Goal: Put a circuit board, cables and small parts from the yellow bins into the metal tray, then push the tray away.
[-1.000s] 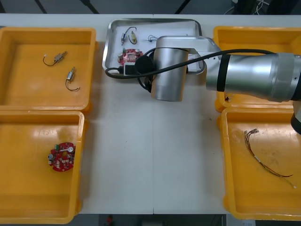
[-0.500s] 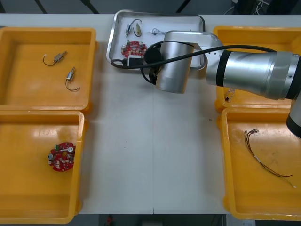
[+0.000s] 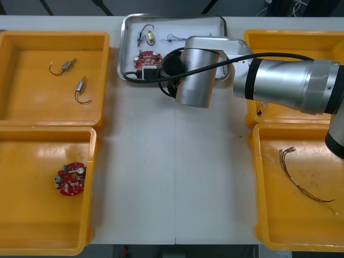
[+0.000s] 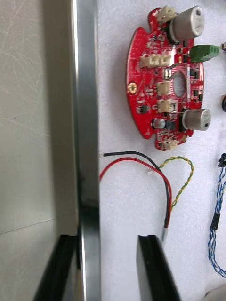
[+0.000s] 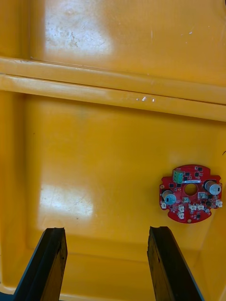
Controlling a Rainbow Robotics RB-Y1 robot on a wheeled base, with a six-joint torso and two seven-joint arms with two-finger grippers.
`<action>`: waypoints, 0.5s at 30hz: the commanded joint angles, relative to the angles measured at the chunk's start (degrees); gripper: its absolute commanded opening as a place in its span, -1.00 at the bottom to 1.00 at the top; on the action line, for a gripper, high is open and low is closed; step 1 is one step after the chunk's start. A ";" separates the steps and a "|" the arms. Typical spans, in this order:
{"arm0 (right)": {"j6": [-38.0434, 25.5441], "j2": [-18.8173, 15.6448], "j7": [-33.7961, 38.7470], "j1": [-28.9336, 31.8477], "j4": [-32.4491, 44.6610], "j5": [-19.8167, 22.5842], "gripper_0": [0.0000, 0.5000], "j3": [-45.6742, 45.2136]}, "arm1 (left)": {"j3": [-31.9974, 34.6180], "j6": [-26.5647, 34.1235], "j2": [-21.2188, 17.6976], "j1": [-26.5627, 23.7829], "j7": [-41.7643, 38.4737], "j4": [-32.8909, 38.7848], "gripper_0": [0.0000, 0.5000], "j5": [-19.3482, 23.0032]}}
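Note:
The metal tray, white inside, lies at the table's far edge between the bins. It holds a red circuit board, small metal parts and cables. My right gripper is at the tray's near rim, under the silver wrist. In the right wrist view the right gripper is open, its fingers astride the shiny rim, with a gap beside the rim. Beyond them lie the board, a red and yellow cable and a blue and white cable. My left gripper hangs open over a bin holding another board.
The near left bin holds a red circuit board. Two small metal parts lie in the far left bin. A thin cable lies in the near right bin. My right arm crosses the far right bin.
The tray slid toward the far edge with my right gripper on its rim, then shifted slightly left. The right fingers have spread apart. The left arm has not moved.

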State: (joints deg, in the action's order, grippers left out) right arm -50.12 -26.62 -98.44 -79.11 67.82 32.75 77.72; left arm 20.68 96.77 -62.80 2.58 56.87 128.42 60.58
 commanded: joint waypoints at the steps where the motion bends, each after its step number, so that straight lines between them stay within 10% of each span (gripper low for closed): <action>1: -0.16 0.61 -1.93 -3.42 1.17 1.18 1.00 0.42 | -0.47 -0.53 -2.77 1.03 -1.14 0.95 1.00 -0.02; 15: -13.51 -3.08 -4.13 -3.42 7.77 9.71 1.00 -8.99 | -0.47 -0.53 -2.77 1.03 -1.14 0.95 1.00 -0.02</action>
State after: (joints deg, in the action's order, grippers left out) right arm -60.96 -27.63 -100.25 -79.52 72.64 40.35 74.43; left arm 20.68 96.77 -62.80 2.58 56.87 128.42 60.58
